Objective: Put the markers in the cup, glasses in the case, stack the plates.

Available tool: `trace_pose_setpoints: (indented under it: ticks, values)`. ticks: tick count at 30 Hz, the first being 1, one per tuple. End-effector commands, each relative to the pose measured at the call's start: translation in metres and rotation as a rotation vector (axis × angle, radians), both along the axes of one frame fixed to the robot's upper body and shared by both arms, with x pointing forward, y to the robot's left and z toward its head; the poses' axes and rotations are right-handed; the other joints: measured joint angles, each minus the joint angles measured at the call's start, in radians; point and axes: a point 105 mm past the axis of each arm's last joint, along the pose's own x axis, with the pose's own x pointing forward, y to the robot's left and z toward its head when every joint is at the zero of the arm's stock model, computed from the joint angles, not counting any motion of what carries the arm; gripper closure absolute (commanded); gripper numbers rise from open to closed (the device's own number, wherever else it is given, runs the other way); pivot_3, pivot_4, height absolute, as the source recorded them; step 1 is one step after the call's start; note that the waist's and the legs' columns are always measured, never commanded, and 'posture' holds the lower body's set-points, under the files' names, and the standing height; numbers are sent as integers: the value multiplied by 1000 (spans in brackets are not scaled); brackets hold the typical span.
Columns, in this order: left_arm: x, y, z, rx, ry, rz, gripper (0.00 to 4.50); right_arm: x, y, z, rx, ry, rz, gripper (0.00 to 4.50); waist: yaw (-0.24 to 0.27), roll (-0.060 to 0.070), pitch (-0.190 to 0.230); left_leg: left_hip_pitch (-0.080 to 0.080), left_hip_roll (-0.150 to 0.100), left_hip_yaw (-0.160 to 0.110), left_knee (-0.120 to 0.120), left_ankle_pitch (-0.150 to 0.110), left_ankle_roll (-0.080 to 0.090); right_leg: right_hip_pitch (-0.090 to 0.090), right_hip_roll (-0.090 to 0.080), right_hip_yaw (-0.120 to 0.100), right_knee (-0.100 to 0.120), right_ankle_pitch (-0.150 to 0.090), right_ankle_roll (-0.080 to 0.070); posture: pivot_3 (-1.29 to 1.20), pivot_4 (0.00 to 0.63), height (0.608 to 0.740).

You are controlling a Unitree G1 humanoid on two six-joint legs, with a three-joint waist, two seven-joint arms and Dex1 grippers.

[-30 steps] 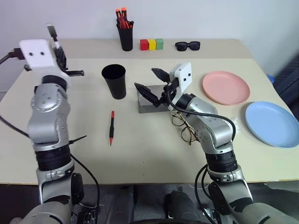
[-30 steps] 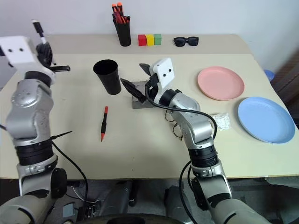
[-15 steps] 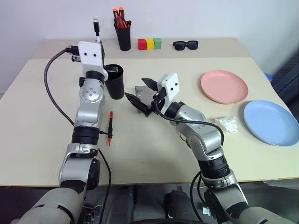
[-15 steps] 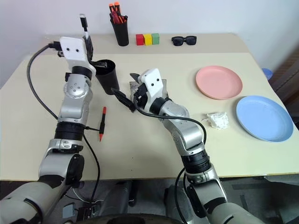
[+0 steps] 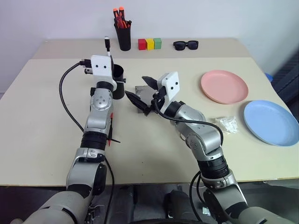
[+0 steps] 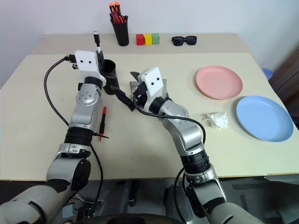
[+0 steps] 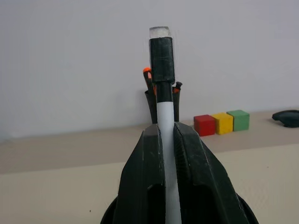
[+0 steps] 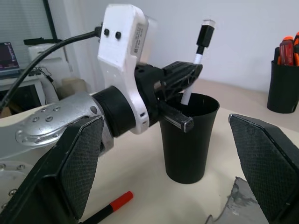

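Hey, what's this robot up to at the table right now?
It is tidying the table. The left gripper holds the white marker upright over the black cup, its lower end at the cup's mouth. The right gripper is open above the grey case. The red marker lies on the table, and the pink plate and blue plate sit apart, unstacked.

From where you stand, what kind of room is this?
Probably a lab or test room: a plain beige table against a bare wall, with neatly spaced props such as coloured blocks, two plates and a pen holder.
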Motion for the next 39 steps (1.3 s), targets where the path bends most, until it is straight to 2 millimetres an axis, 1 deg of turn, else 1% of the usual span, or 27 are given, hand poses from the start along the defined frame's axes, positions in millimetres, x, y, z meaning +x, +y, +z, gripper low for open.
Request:
trace_pose_setpoints:
  ticks: [1,4,7,14,15,16,18,19,21,22,25,27,29,30,31,33,35,39]
  values:
    - [-6,0,11,-2,-53,18,3389,-5,5,16,27,-57,26,132,0,0,0,0,0,0,0,0,0,0,0,0,0,0,0,0,150,740]
    - [-7,-2,11,-17,-51,5,3389,-5,5,15,25,-55,30,132,0,0,0,0,0,0,0,0,0,0,0,0,0,0,0,0,150,740]
    - [-7,0,13,-1,-59,32,3389,-6,5,14,24,-53,34,132,1,0,0,0,0,0,0,0,0,0,0,0,0,0,0,0,150,740]
    - [-18,3,35,-30,-118,1,3389,-7,2,13,12,-57,36,132,1,0,0,0,0,0,0,0,0,0,0,0,0,0,0,0,150,740]
    - [-22,5,39,-28,-121,0,3389,-9,0,13,-6,-66,45,132,1,0,0,0,0,0,0,0,0,0,0,0,0,0,0,0,150,740]
    - [-31,10,45,-31,-125,-17,3389,-12,-5,12,-39,-79,70,132,0,0,0,0,0,0,0,0,0,0,0,0,0,0,0,0,150,740]
    - [-56,15,53,-20,-99,-89,3389,-16,-20,9,-108,-96,104,132,-6,0,0,0,0,0,0,0,0,0,0,1,0,0,0,0,150,740]
    - [-67,16,51,-26,-66,-124,3389,-15,-27,8,-134,-97,105,132,-14,0,0,0,1,0,0,0,-1,0,0,1,0,0,0,0,150,740]
    - [-81,18,39,-52,44,-169,3389,-12,-38,6,-170,-97,97,132,-19,0,0,0,2,0,-1,1,-1,0,-1,1,-1,0,0,0,150,740]
    - [-88,22,29,-55,118,-171,3389,-11,-43,5,-190,-97,97,132,-19,0,0,0,2,-1,-1,0,-1,0,0,1,-1,0,0,0,150,740]
    - [-108,34,-18,-65,425,-117,3389,-15,-54,-1,-262,-86,146,132,-22,0,0,3,2,-2,-1,0,-1,3,1,1,0,0,0,0,150,740]
    - [-118,33,-36,-83,559,-105,3389,-21,-56,-7,-313,-72,203,132,-20,0,0,4,2,-3,0,0,-1,4,1,1,0,0,0,0,150,740]
    - [-127,26,-58,-126,724,-96,3389,-30,-58,-15,-372,-56,276,132,-12,-1,1,4,2,-4,1,0,0,5,1,0,0,0,0,0,150,740]
    - [-129,24,-64,-135,775,-86,3389,-33,-58,-17,-391,-53,299,132,-10,-3,2,3,2,-5,2,1,0,6,0,-1,0,0,0,0,150,740]
    - [-133,21,-77,-176,831,-83,3389,-38,-59,-22,-420,-45,330,132,-10,-3,2,3,2,-5,2,1,0,6,0,-1,0,0,0,0,150,740]
    - [-137,21,-92,-213,889,-51,3389,-43,-61,-29,-459,-26,373,132,-11,-3,2,3,2,-5,2,1,0,6,0,0,-1,0,0,0,150,740]
    - [-136,21,-101,-243,924,-30,3389,-48,-62,-36,-486,-9,403,132,-14,-5,3,3,2,-5,2,0,1,6,-1,-1,-1,0,0,0,150,740]
    - [-135,23,-117,-190,1007,11,3389,-51,-61,-45,-517,-7,419,132,-17,-5,4,4,2,-5,1,0,0,5,0,0,-1,0,0,0,150,740]
